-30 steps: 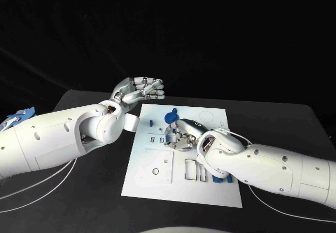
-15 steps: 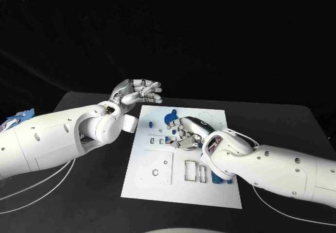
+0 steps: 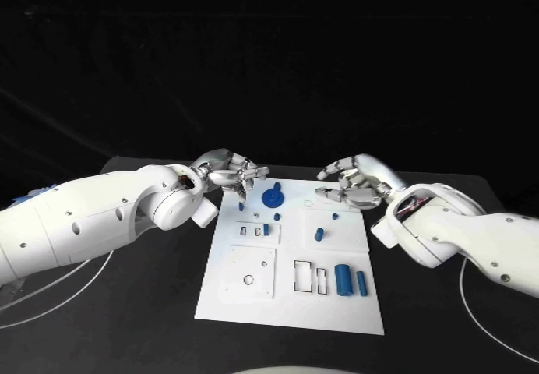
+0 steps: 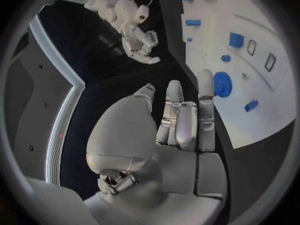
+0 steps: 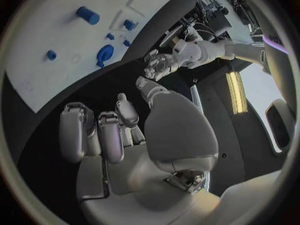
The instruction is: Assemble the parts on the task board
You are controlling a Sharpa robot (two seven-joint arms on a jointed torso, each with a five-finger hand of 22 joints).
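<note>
The white task board lies in the middle of the black table. A blue round disc with a knob sits near its far edge, also seen as the disc and the disc. A blue oblong piece lies mid-board, and two blue cylinders stand side by side at the near right. Small blue pieces dot the far part. My left hand hovers over the far left corner with fingers partly bent, holding nothing. My right hand hovers by the far right edge, fingers loosely bent, holding nothing.
Rectangular cut-outs and a round hole mark the near half of the board. A square raised plate sits at the near left. White cables trail over the table beside both arms.
My right hand has lifted off the middle of the board and drawn back to its far right edge, uncovering the blue oblong piece. My left hand has moved closer to the far left corner.
</note>
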